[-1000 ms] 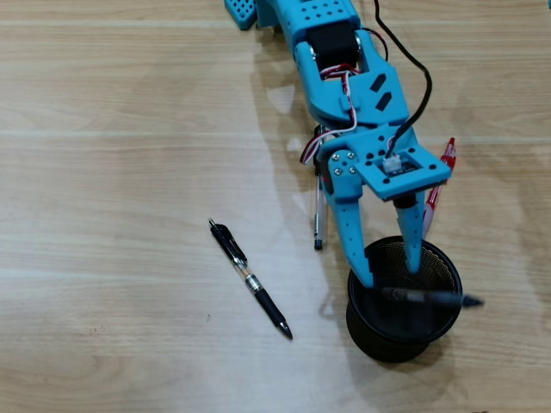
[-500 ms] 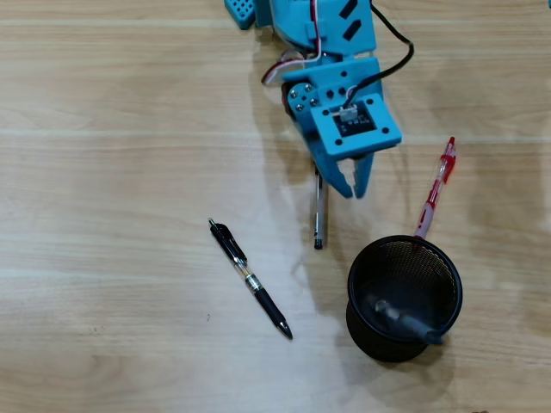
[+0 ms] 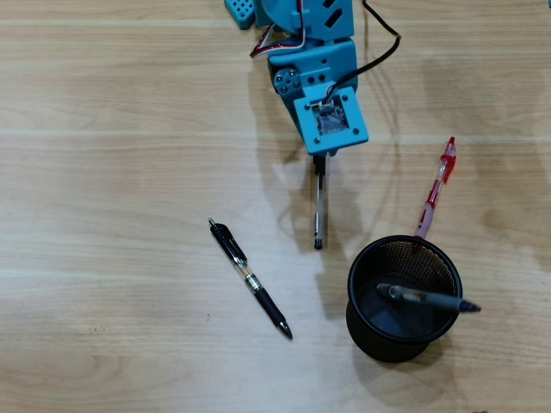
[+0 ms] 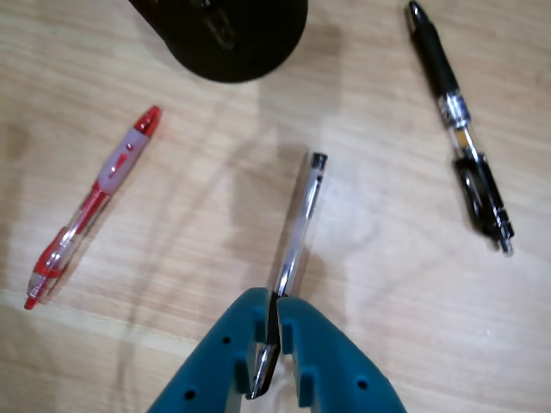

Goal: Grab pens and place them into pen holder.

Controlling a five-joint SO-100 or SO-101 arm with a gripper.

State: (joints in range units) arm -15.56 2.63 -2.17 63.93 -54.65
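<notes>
My teal gripper is shut above one end of a silver pen, which sticks out ahead of the jaws. In the overhead view the gripper is under the arm and the silver pen points toward the bottom of the frame, left of the black mesh pen holder. The holder's base shows at the top of the wrist view. One dark pen lies inside the holder. A red pen lies above the holder, and a black pen lies to its left.
The wooden table carries the red pen left of the gripper and the black pen at right in the wrist view. A black cable hangs off the arm at the top.
</notes>
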